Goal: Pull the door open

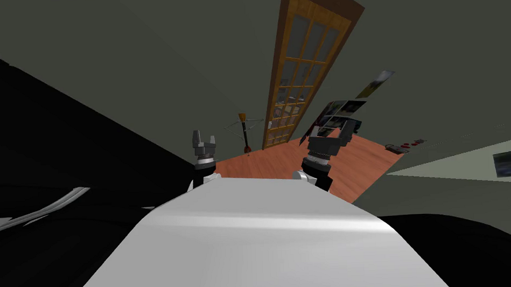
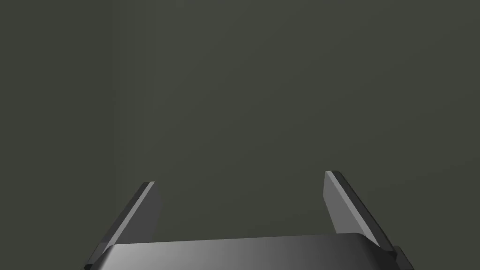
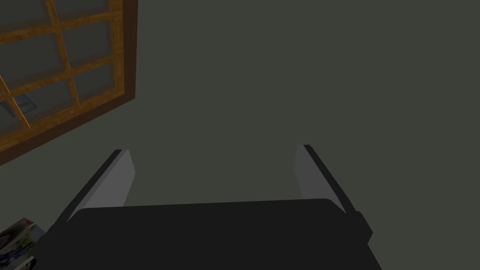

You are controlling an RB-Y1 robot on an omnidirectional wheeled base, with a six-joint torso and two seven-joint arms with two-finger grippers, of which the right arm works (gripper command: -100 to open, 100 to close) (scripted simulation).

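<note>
Left gripper (image 2: 239, 180) and right gripper (image 3: 212, 150) gape wide, empty; brown wooden glass-paned door (image 1: 299, 67) stands well apart, so I'd roll up squarely before reaching for it.

I am looking at a door (image 1: 294, 73) whose frame and bars are showing warm, grained wood, with the panes between them reading as dull, greyish glass. The floor (image 1: 357, 156) is showing reddish wood boards, smooth and faintly satin. The wall (image 1: 137, 58) is coming across as a flat, matt grey-green, smooth all over. The left gripper (image 2: 239, 180) is catching a soft metallic sheen along its dark body, while the right gripper (image 3: 212, 150) is looking matt black. Both pairs of fingers (image 2: 340, 206) are appearing smooth, plain light grey.
</note>
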